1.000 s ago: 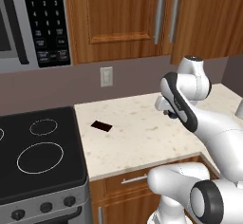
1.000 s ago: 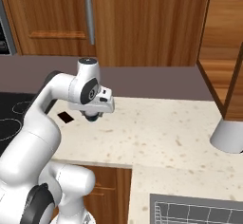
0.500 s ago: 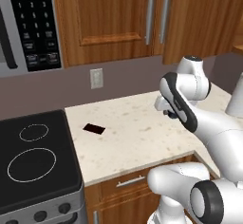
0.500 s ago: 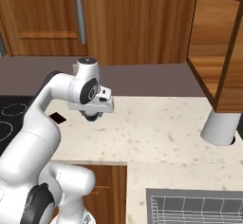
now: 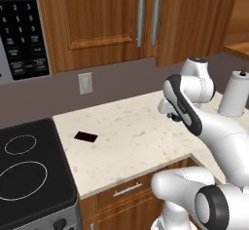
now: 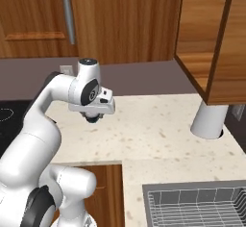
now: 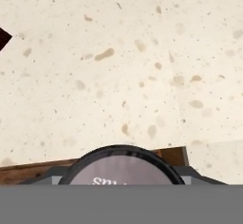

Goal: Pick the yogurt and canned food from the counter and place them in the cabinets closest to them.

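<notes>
Gripper [image 6: 91, 118] hung above the counter [image 6: 158, 130], pointing down; in the hand view a round tin [image 7: 121, 167] with a grey top and dark rim sat at 6 o'clock, right at the fingers, apparently pinched, though the fingertips themselves were hidden. Flat dark card [image 5: 85, 136] lay on the counter at 9 o'clock from the arm. Paper-towel roll [image 6: 209, 120] stood at 3 o'clock, beneath an open cabinet [image 6: 211, 48].

Beige brown-speckled counter [image 5: 126, 131], reddish-brown cabinets [image 5: 97, 19], possibly grey-lilac can top [image 7: 124, 170].
</notes>
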